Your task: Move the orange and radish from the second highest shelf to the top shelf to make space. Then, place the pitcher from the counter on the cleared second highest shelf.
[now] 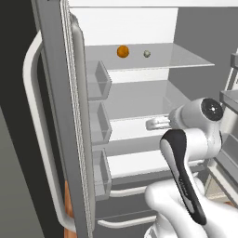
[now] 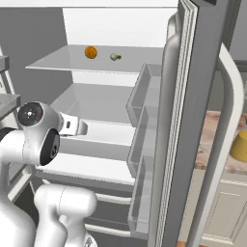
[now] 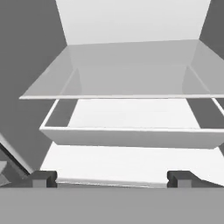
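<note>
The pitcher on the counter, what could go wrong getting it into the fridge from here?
The pitcher sits on the counter beyond the open fridge door, so the arm would likely have to clear that door. The open, empty hand points into the fridge. The orange and radish are round and loose on the top shelf; a bump might roll them off.

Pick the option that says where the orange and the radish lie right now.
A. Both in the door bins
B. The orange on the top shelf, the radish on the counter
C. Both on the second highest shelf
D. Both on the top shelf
D: the orange and the radish rest side by side, apart from each other, on the see-through top shelf, above the second highest shelf.
</note>
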{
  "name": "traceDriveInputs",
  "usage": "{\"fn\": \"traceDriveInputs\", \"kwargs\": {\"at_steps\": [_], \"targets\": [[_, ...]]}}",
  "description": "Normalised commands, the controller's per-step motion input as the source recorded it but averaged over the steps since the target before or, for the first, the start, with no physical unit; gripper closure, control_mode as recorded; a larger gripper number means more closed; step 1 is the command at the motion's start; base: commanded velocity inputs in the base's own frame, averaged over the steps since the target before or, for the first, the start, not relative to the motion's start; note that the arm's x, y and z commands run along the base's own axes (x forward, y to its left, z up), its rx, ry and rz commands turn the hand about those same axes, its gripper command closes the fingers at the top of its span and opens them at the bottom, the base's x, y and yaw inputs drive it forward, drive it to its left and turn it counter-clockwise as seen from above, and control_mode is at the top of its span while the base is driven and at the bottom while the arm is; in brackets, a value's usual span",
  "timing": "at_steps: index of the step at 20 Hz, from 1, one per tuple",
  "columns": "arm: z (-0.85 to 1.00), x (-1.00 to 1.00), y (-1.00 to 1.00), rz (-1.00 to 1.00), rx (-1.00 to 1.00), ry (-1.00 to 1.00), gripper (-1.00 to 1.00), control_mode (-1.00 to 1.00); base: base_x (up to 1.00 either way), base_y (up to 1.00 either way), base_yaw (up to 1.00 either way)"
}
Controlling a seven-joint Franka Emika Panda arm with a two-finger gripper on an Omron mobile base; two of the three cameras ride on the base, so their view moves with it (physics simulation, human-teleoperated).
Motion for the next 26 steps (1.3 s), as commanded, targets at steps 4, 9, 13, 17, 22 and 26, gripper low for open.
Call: {"fn": "traceDriveInputs", "kwargs": {"at_steps": [4,9,13,17,22,26], "targets": [[0.00,0.00,-0.28,-0.19,0.00,0.00,-1.00,-1.00,0.00,0.00,0.00],[0.00,0.00,-0.12,-0.11,0.00,0.00,-1.00,-1.00,0.00,0.00,0.00],[0.00,0.00,0.00,0.00,0.00,0.00,-1.00,1.00,0.00,0.00,0.00],[0.00,0.00,0.00,0.00,0.00,0.00,-1.00,1.00,-0.27,0.04,-0.01],[0.00,0.00,0.00,0.00,0.00,0.00,-1.00,1.00,-0.96,0.15,0.00],[0.00,0.00,0.00,0.00,0.00,0.00,-1.00,1.00,-0.98,0.21,-0.01]]}}
